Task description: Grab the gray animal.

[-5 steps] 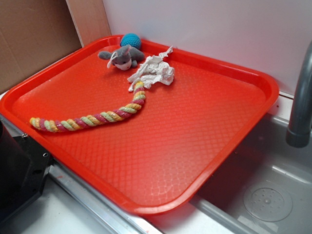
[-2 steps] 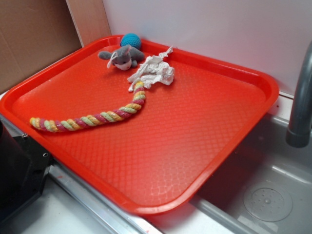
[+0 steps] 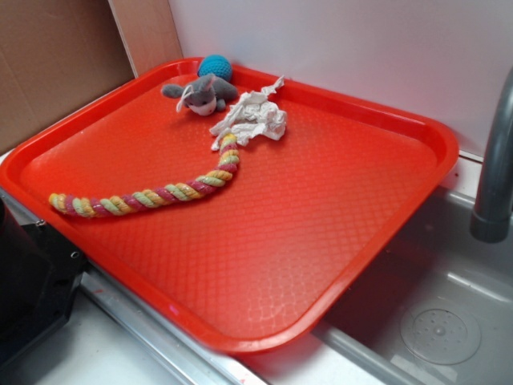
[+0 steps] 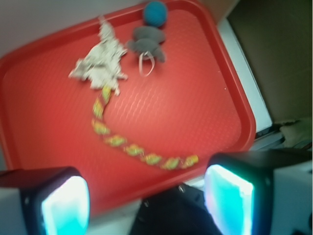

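Gray plush is marking the target: the gray animal (image 3: 200,94) is lying in the far corner of the red tray (image 3: 264,241), touching the teal ball (image 3: 215,66) behind it and just beside the white paper wad (image 3: 252,119). A braided rope (image 3: 152,192) is trailing from the wad toward the tray's near edge.

The approach step is judged to be in hand, with no contact yet. The tool (image 4: 146,203) is hanging wide open and empty above the tray's near rim, well apart from the animal. The next move is calling for travel across the tray and a descent clear of ball and wad.

The wrist view is showing both glowing pads (image 4: 66,205); the exterior view is showing no tool, but is adding a faucet (image 3: 495,168) and sink beside the tray.
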Available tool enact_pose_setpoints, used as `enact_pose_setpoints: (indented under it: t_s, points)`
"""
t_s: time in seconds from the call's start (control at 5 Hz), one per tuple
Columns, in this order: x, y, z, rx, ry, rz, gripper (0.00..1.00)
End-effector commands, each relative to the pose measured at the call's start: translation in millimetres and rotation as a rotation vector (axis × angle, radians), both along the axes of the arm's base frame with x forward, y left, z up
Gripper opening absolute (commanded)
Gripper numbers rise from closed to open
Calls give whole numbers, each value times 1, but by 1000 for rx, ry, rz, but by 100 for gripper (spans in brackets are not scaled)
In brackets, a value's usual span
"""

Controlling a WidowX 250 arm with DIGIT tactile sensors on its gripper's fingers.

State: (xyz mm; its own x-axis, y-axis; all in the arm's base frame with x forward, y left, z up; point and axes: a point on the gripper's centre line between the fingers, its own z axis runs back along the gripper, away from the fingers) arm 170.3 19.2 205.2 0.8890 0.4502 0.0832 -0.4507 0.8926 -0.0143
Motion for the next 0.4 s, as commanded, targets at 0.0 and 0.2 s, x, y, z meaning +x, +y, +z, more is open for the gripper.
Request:
enact_pose_setpoints:
  t_s: [0.0, 0.2]
  points:
    - [46, 23, -29, 35, -99, 246, 100]
    - [67, 29, -50, 68, -130, 311, 100]
